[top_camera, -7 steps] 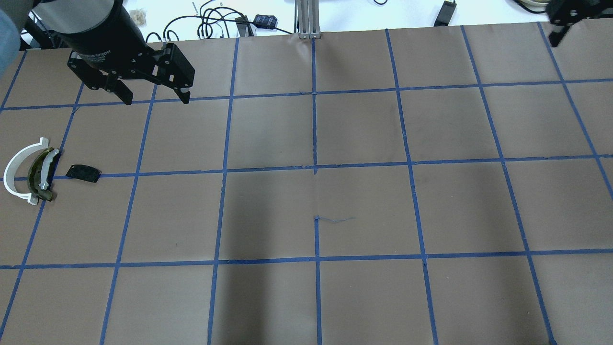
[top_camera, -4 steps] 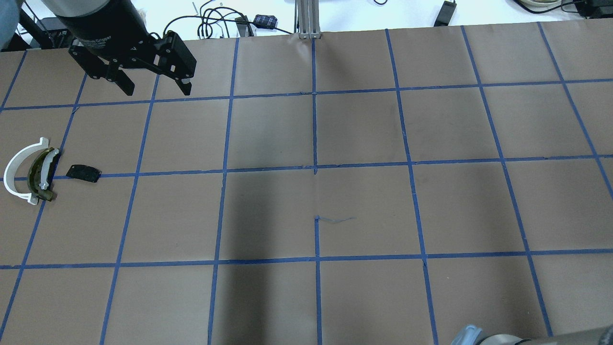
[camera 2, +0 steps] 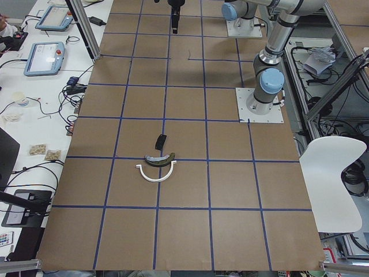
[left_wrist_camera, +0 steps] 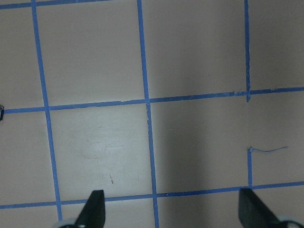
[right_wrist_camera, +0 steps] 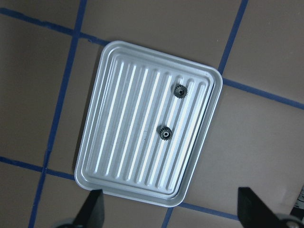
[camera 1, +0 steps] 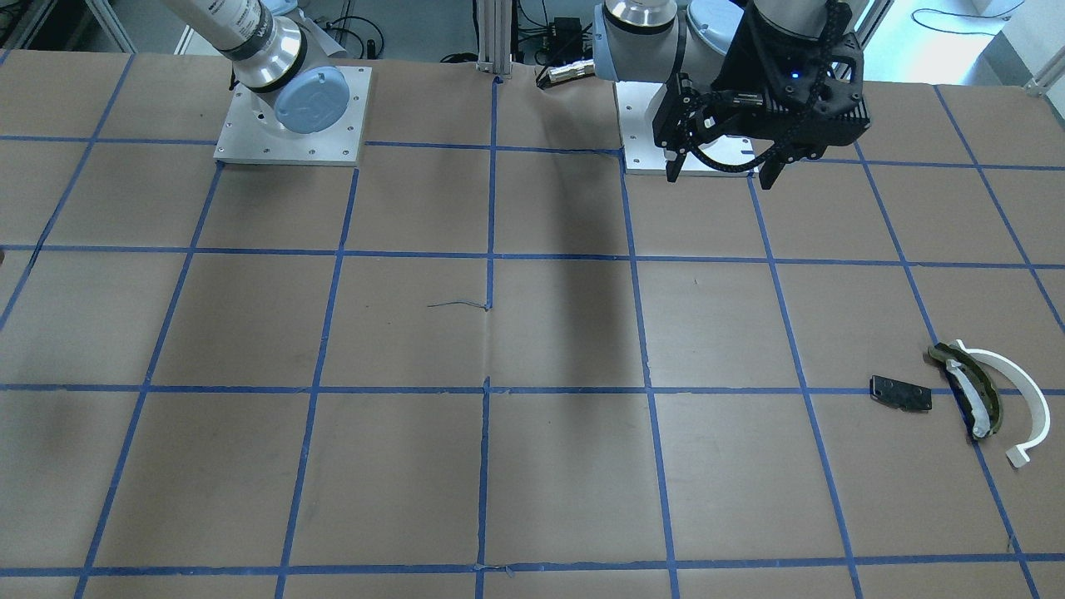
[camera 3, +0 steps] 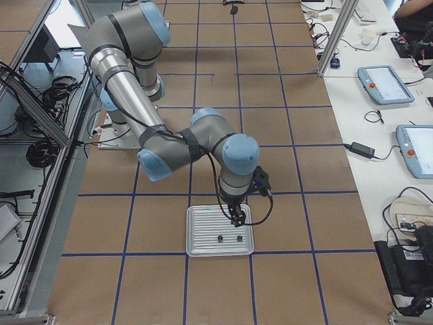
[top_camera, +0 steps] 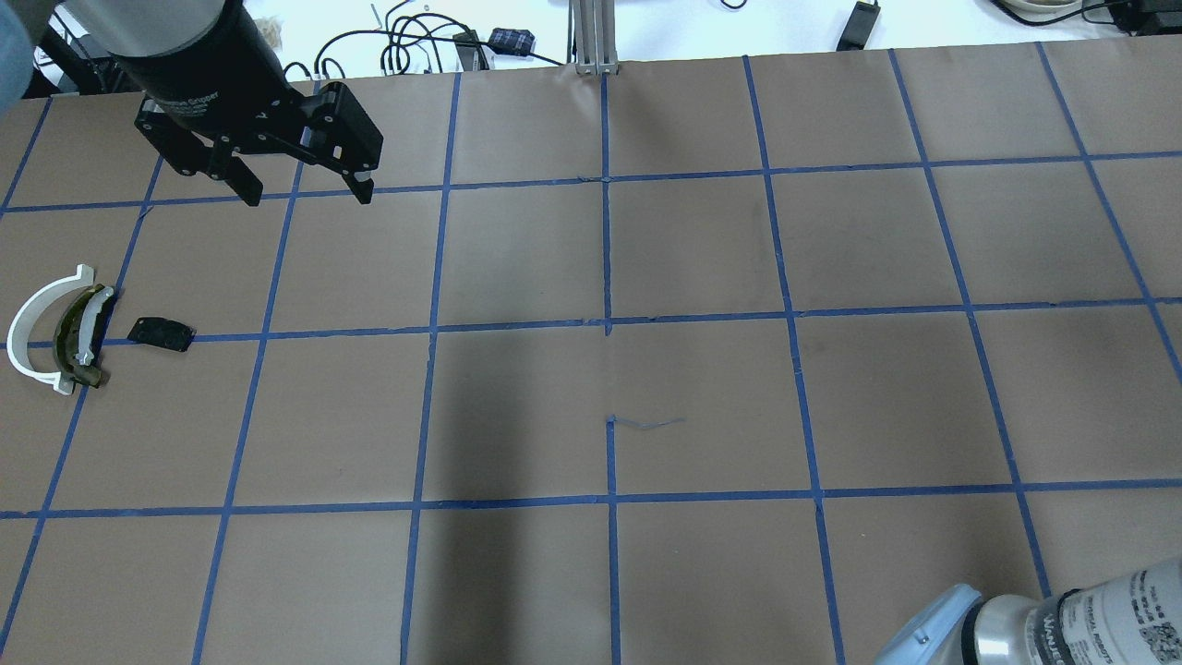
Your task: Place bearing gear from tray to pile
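Two small dark bearing gears lie on a ribbed metal tray, seen from above in the right wrist view. My right gripper is open and empty, hovering over the tray in the exterior right view. The pile lies far off at the table's left end: a white half-ring, an olive curved piece and a black plate. My left gripper is open and empty, held in the air beyond the pile.
Brown paper with a blue tape grid covers the table. Cables and a metal post sit at the far edge. The right arm's elbow shows at the bottom right of the overhead view. Teach pendants lie on the side bench.
The right gripper left the overhead view's top right corner, and the right arm's elbow came in at the bottom right. The left gripper shifted only slightly and stayed open.
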`<state>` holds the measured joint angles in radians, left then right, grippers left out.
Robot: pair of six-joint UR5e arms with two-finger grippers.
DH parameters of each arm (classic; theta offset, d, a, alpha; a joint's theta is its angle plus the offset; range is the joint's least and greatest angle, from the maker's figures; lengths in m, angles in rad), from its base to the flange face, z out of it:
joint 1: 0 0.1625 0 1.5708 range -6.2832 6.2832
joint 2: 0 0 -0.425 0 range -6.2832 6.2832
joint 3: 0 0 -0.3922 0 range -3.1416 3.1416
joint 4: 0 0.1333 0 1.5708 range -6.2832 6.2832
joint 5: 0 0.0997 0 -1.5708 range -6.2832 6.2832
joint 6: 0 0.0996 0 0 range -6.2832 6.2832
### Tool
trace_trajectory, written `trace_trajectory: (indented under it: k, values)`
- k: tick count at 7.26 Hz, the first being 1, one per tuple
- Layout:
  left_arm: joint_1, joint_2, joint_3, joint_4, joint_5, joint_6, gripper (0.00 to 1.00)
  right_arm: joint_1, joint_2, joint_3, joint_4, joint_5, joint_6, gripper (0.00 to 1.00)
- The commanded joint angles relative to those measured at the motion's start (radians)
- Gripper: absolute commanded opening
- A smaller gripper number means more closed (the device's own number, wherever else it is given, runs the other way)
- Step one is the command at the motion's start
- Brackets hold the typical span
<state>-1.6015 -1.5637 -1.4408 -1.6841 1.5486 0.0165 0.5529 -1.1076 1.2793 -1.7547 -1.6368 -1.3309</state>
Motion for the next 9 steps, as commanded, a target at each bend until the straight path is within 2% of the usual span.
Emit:
trace_trajectory:
  k: [1,2,3,4,6,9]
  values:
    - [0.0,0.001,-0.001,0.0,-0.001,-0.004,1.0,-0.022,0.07,0.089,-0.125,-0.001,-0.069,1.0]
    - [0.0,0.001,-0.001,0.0,-0.001,-0.004,1.0,-0.024,0.084,0.141,-0.214,-0.003,-0.095,1.0]
    - [0.0,0.001,0.0,0.001,-0.001,-0.004,1.0,-0.033,0.098,0.158,-0.232,0.0,-0.129,0.98]
    - [0.0,-0.001,-0.003,0.001,-0.001,-0.004,1.0,-0.034,0.136,0.157,-0.28,-0.001,-0.135,0.89]
    - [0.0,-0.001,0.0,0.001,-0.002,-0.006,1.0,-0.034,0.172,0.157,-0.365,-0.003,-0.128,0.87]
    - [0.0,0.001,-0.006,-0.002,0.001,-0.006,1.0,-0.033,0.201,0.16,-0.362,0.011,-0.064,0.84]
